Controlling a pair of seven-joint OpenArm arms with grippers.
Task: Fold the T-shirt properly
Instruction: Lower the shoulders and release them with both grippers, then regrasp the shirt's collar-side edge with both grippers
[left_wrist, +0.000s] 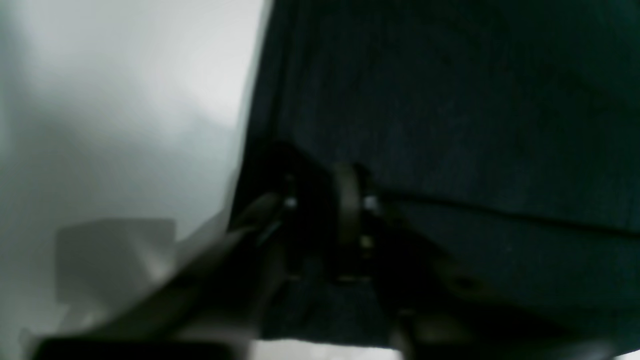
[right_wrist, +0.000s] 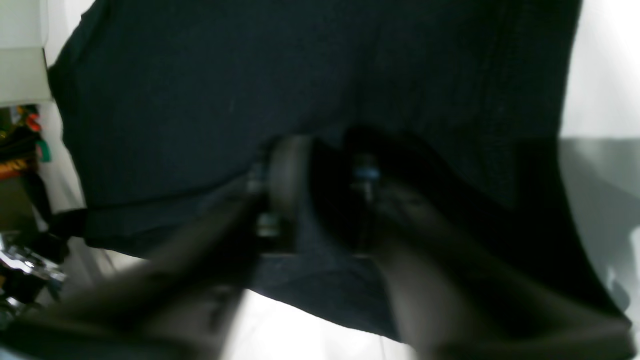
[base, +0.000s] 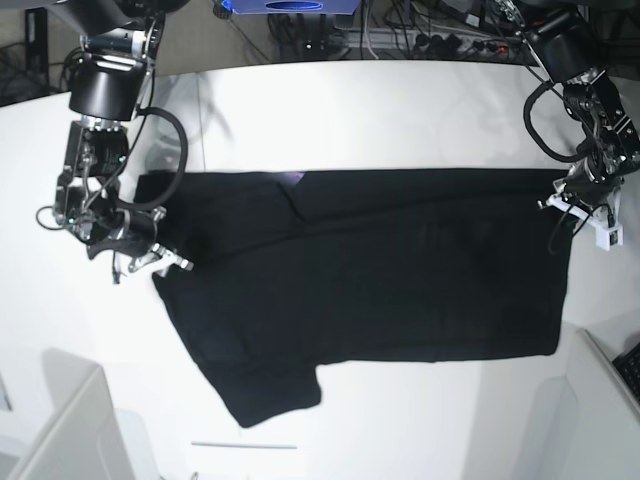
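Both hands sat at opposite edges of the T-shirt (base: 380, 260), spread on the desk (base: 400, 110). Left hand (left_wrist: 325, 205) grip couldn't be told; right hand (right_wrist: 320, 175) was parted over cloth. Fabric snagging risked undoing the fold.

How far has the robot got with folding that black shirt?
One fold looks done: the T-shirt lies as a wide black band on the white table, a sleeve sticking out at the near edge. The right gripper and the left gripper sit at its two ends, jaws parted with cloth between them; whether they grip it is unclear. It still seems to need folding smaller.
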